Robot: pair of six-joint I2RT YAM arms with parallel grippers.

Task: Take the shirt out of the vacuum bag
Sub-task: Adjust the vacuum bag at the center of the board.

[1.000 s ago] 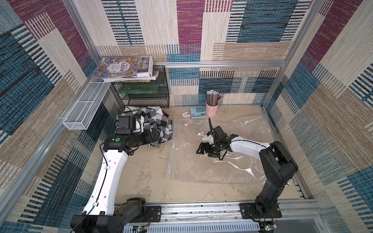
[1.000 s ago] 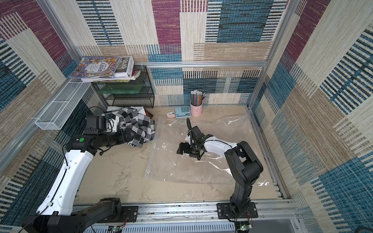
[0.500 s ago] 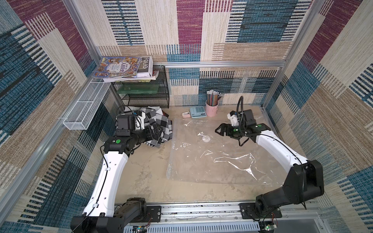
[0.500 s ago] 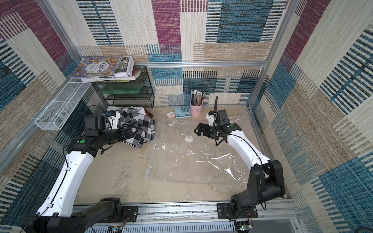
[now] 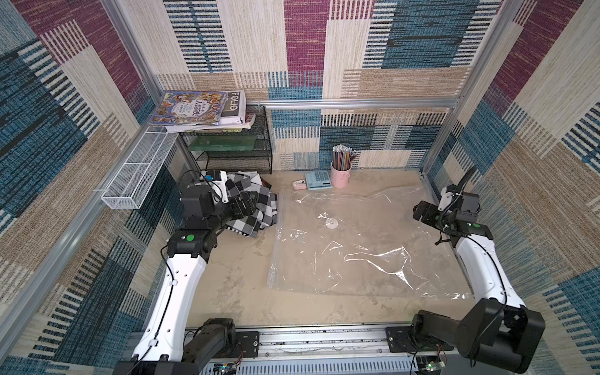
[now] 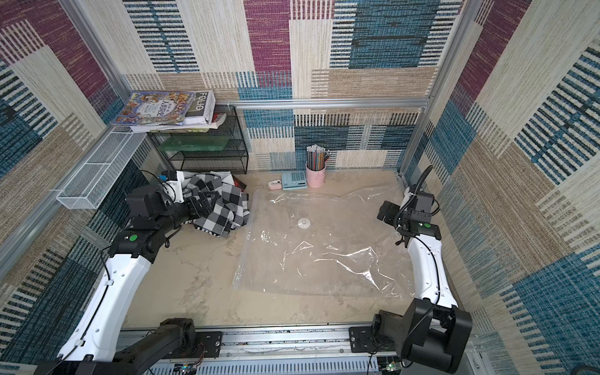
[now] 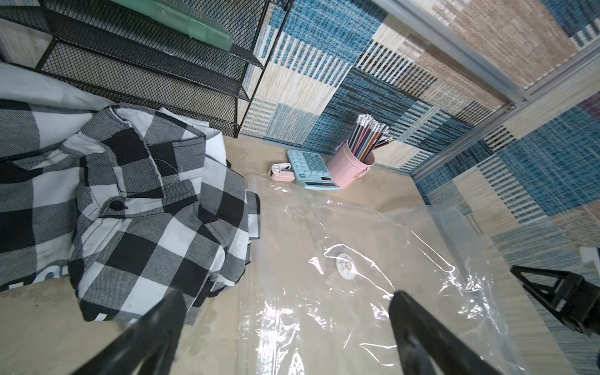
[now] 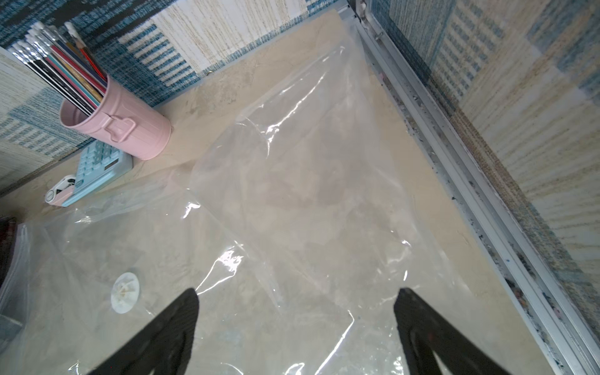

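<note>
Logging from my console, near to far: clear vacuum bag (image 5: 357, 256), flat from centre out to 4 o'clock, white valve (image 5: 331, 223) near centre. I read the right gripper (image 8: 297, 292), 3 o'clock, jaws spread above the bag's edge. The left gripper (image 7: 289, 295), 10 o'clock, jaws spread over the checked shirt (image 5: 261, 216), heaped outside the bag, just beside its edge. Blue calculator (image 5: 318, 180), pink pencil cup (image 5: 340, 175), 12 o'clock.

**Two eyes overhead, one on each wrist**

Both top views look steeply down from the front, covering the whole beige bench (image 5: 233, 285). The wrist cameras sit low and close, looking past the left hand (image 7: 288, 293) and the right hand (image 8: 295, 293) toward the back wall. All four share the pink ribbed metal pencil cup (image 5: 341, 177) and pale blue calculator (image 5: 318, 179).
</note>
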